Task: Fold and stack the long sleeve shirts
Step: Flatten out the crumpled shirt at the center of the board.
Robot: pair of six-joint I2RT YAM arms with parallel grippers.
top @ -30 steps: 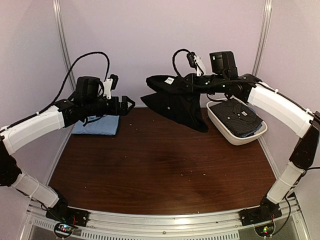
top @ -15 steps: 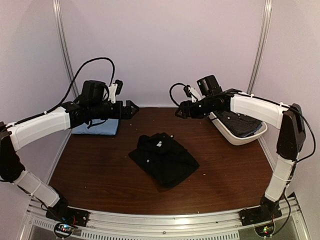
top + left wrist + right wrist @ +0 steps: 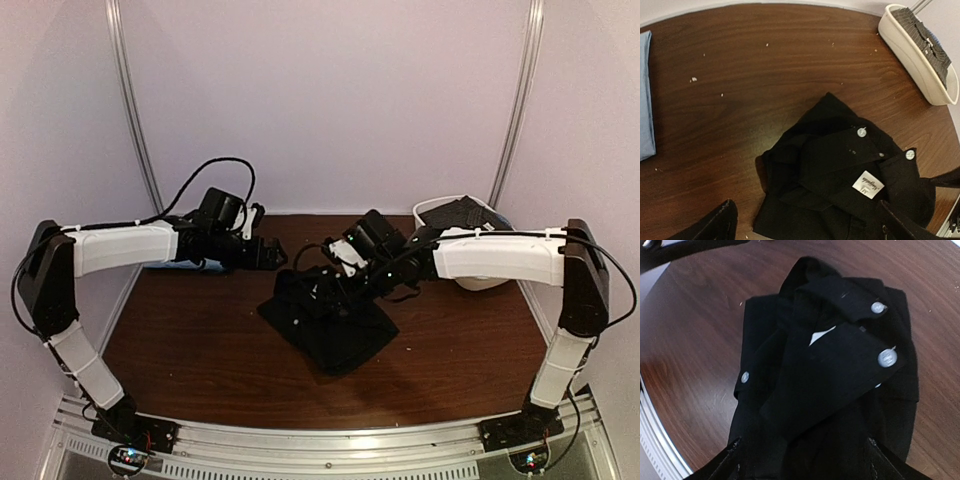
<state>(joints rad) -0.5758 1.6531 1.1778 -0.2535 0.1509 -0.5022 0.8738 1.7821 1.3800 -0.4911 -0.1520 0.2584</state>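
A plain black long sleeve shirt [image 3: 340, 335] with small pale buttons lies crumpled in the middle of the brown table [image 3: 190, 335], its collar and white label facing up. My right gripper [image 3: 325, 285] hangs low over its far part, open, fingers wide on either side of the cloth [image 3: 830, 365]. My left gripper [image 3: 272, 255] is open just left of and behind the shirt [image 3: 840, 185], holding nothing. A folded light blue shirt [image 3: 645, 95] lies at the table's far left; the left arm hides it in the top view.
A white oval tub [image 3: 920, 65] at the back right holds a dark, pale-dotted shirt [image 3: 922, 35]. In the top view my right arm covers most of the tub [image 3: 440, 208]. Small crumbs dot the table. Walls close in behind and on both sides.
The right gripper opened and let go of the black shirt, which dropped onto the middle of the table. Both arms have since swung in and down toward it.
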